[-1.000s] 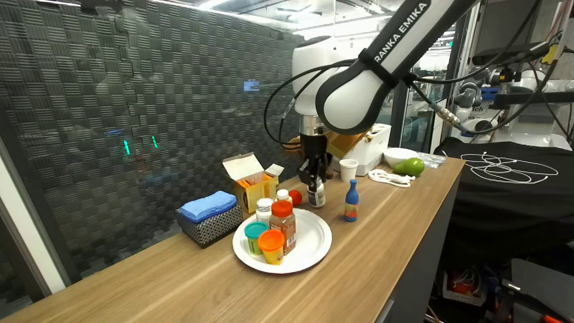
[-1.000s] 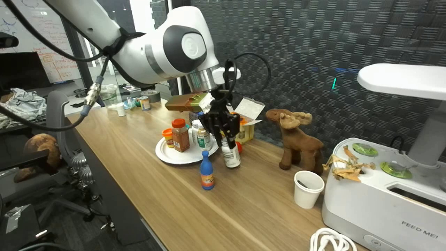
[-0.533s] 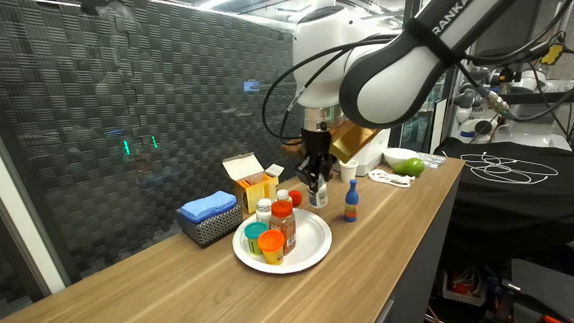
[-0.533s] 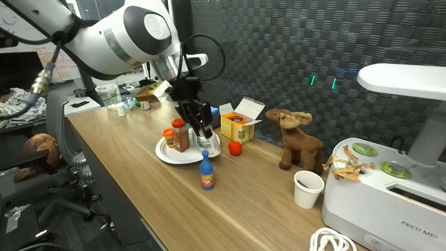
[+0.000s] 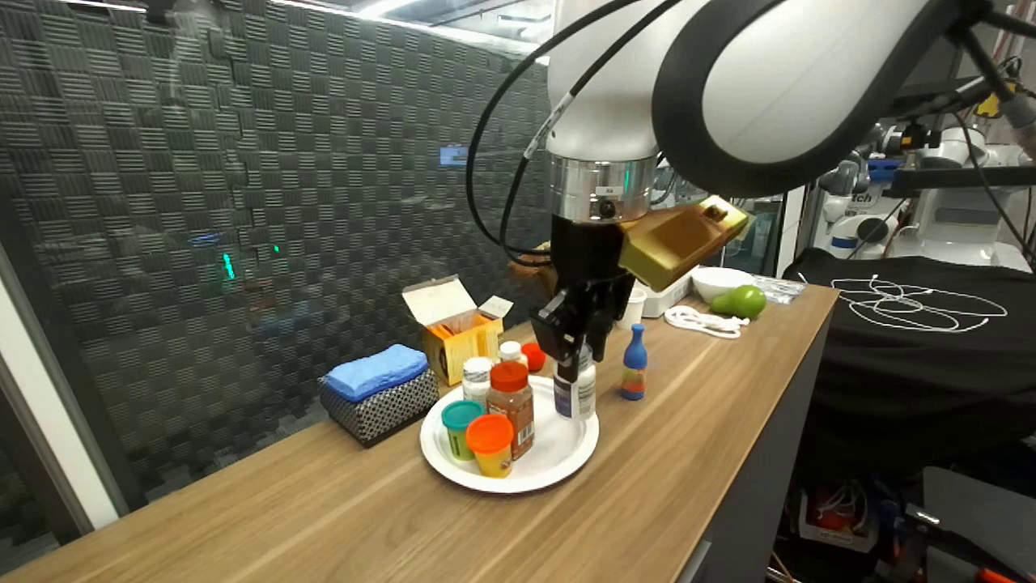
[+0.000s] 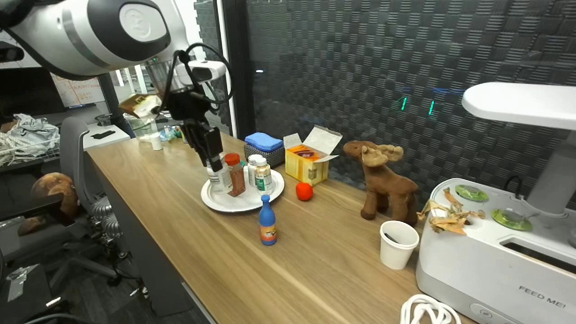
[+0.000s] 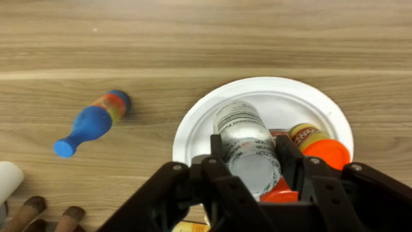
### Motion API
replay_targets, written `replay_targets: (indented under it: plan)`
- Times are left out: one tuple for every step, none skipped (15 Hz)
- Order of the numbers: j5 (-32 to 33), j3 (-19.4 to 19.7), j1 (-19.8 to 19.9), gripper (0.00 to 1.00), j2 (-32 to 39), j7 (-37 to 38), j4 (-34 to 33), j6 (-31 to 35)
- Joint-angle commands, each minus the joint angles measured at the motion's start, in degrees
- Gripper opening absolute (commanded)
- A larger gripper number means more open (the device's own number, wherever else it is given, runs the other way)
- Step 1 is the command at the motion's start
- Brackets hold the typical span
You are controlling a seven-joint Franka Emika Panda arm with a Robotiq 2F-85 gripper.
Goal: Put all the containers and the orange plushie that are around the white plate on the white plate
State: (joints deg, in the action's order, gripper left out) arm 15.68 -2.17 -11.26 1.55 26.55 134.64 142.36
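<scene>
My gripper [image 7: 249,141] is shut on a white pill bottle [image 7: 239,120] and holds it over the white plate [image 7: 206,106]. The bottle [image 5: 576,397] is at the plate's side beside the red-lidded jar [image 5: 510,413]; I cannot tell if it touches the plate. Also on the plate are an orange-lidded tub [image 5: 490,445], a teal-lidded tub [image 5: 461,429] and two white-capped bottles [image 6: 253,167] [image 6: 263,177]. A blue toy bottle [image 6: 267,222] stands upright on the table off the plate. A small red-orange ball-like thing [image 6: 304,191], perhaps the plushie, lies beside the plate.
A yellow open box [image 6: 307,164] and a tissue box with a blue cloth [image 5: 376,389] stand along the wall. A brown moose plush [image 6: 384,184], a white cup [image 6: 398,243], a white planter [image 6: 486,270] and a white cable [image 6: 427,310] stand or lie farther along.
The gripper has lifted the white bottle off the table by the red-orange thing and carried it over the plate. The other objects have stayed in place.
</scene>
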Motion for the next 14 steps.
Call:
replay_targets:
  plan:
    - [-7.6,-2.0,1.7,0.2,-1.5,-6.5,1.8,0.2]
    - [-8.2,-2.0,1.9,0.2,-1.2,-7.1,1.9,0.6]
    - [-8.2,-1.9,2.2,0.2,-0.9,-7.2,1.8,1.1]
    - [-9.1,-1.8,2.5,0.2,-0.6,-8.3,1.7,1.4]
    - [-9.7,-1.7,2.8,0.2,-0.3,-9.1,1.6,1.6]
    - [-10.6,-1.6,3.2,0.2,0.2,-10.0,1.4,1.9]
    - [-11.9,-1.6,3.6,0.2,0.6,-11.5,1.2,2.0]
    - [-13.0,-1.7,3.9,0.2,1.1,-12.6,0.8,2.1]
    - [-14.0,-1.8,4.1,0.2,1.6,-13.8,0.5,2.1]
    - [-14.9,-1.9,4.2,0.2,2.0,-14.8,0.2,1.9]
    - [-15.6,-2.0,4.2,0.2,2.6,-15.7,-0.1,2.0]
    - [-15.6,-2.0,4.2,0.2,3.1,-16.1,-0.3,2.3]
    - [-15.2,-2.0,4.1,0.2,3.7,-15.9,-0.7,2.8]
    - [-14.4,-1.9,4.1,0.2,4.2,-15.2,-0.9,3.6]
